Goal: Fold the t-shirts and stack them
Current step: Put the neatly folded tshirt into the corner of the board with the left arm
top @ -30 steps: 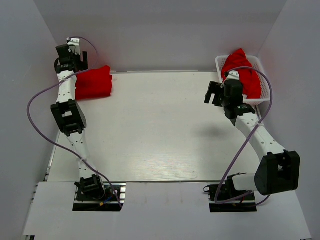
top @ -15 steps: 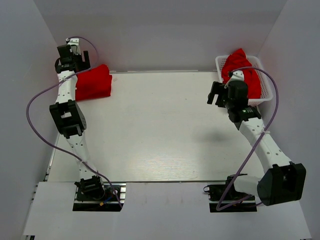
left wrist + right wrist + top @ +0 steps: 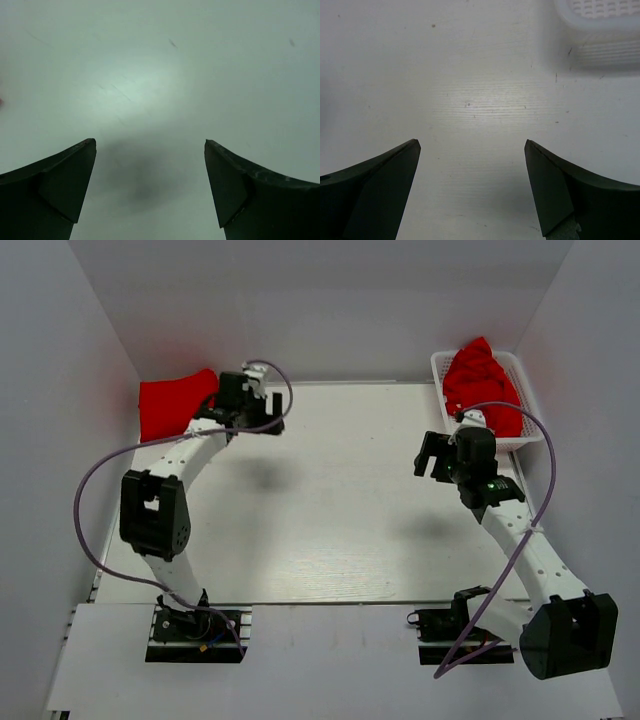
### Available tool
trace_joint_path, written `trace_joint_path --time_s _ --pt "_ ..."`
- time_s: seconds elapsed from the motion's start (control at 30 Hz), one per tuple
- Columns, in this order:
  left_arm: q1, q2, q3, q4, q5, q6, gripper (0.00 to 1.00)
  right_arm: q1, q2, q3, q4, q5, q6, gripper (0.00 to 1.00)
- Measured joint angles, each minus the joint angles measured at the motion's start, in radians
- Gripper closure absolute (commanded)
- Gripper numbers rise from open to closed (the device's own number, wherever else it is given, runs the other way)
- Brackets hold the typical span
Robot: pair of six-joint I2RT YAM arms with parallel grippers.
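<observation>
T-shirts (image 3: 482, 380) lie crumpled in the white basket (image 3: 437, 368) at the far right, while one folded shirt (image 3: 172, 405) sits at the table's (image 3: 330, 500) far left corner. The left gripper (image 3: 150, 145) and right gripper (image 3: 472, 142) hang spread and empty over bare tabletop. One shirt looks done; the basket's heap is left to fold.

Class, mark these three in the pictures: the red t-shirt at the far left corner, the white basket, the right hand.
red t-shirt (image 3: 165, 406), top view, middle of the cloth.
white basket (image 3: 437, 370), top view, left rim.
right hand (image 3: 471, 144), right wrist view, midway between its fingertips.
</observation>
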Motion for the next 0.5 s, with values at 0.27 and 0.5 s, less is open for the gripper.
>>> trace_joint_path --time_s 0.27,0.5 --pt "-0.196 -0.341 -0.356 -0.034 -0.118 -0.111 0.0 0.0 -0.021 -0.073 -0.024 -0.032 0.048 0.09" --pt "-0.237 -0.411 -0.356 -0.066 -0.232 -0.138 0.0 0.0 -0.023 -0.075 -0.015 -0.048 0.066 0.09"
